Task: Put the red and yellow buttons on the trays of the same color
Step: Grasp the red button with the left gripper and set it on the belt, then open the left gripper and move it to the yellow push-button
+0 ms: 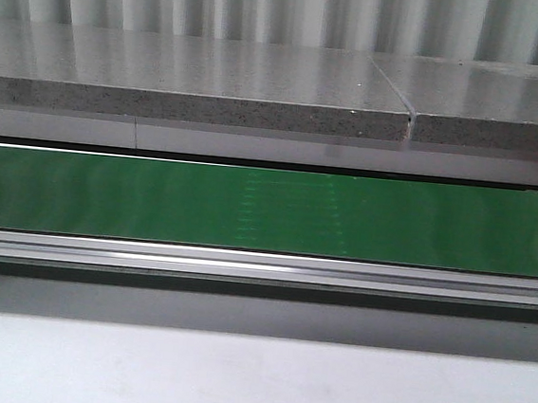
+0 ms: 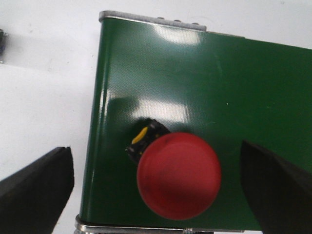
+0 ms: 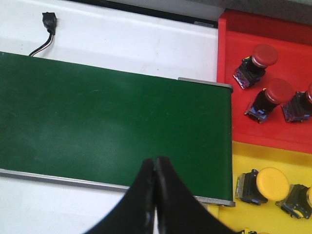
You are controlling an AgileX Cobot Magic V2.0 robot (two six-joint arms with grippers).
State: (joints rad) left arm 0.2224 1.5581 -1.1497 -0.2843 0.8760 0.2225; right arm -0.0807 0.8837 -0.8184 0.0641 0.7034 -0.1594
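Belt (image 1: 268,211): green, spans mid-frame in front view.
Red button (image 2: 178,175): on belt, lower centre of left wrist view (black base with yellow tab showing).
Left gripper (image 2: 161,187): released, fingers (image 2: 36,187) wide either side of button.
Right gripper (image 3: 155,195): clenched on nothing, above belt.
Red tray (image 3: 243,131): upper right, three red buttons.
Yellow tray (image 3: 263,156): lower right, yellow buttons (image 3: 270,183).

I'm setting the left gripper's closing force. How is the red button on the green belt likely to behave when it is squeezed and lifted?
The red button looks rigid, so it probably won't deform. Its wide, glossy domed cap may slip between the open fingers. The cap overhangs a smaller black body, so it seems top-heavy and could tip or roll on the smooth belt if nudged off-centre.
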